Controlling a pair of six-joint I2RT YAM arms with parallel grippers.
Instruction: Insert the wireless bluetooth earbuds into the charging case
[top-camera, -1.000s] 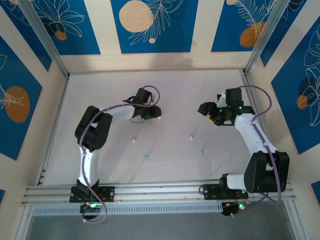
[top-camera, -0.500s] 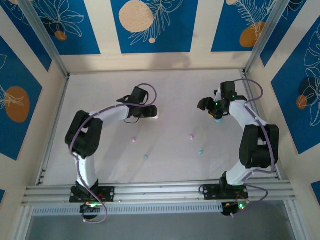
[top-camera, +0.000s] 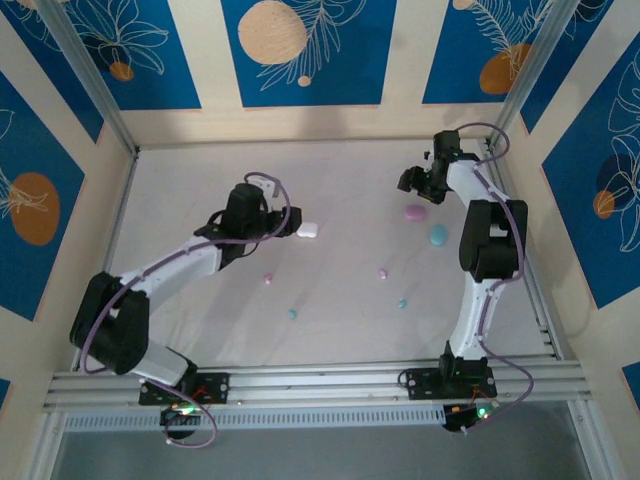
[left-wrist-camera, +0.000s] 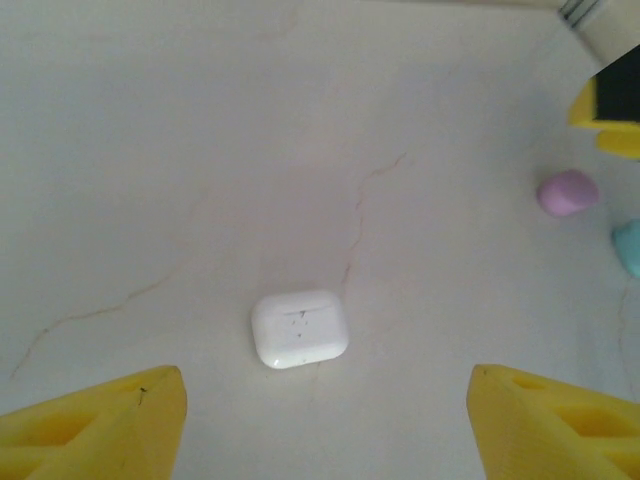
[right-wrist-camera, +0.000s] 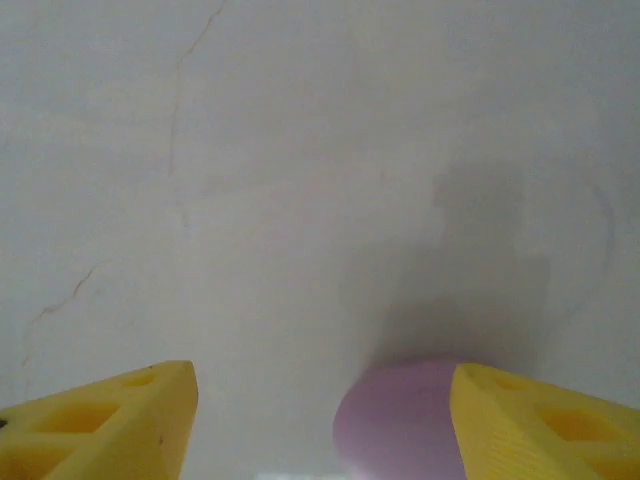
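Robot test cell, lab-type setup. Evidence: white table boxed by printed blue-leaf panels at 12, 3 & 9 o'clock; alum. rail at 6 o'clock w/ left arm base & right arm base bolted on.

The white rounded plastic case lies on the table just ahead of the left gripper, clear of its fingers. The pink rounded plastic case lies just before the right gripper. The teal rounded plastic case sits beside the pink case, on its base-ward side. Two tiny pink plastic earbuds and two tiny teal plastic earbuds lie nearer the arm bases than either gripper.
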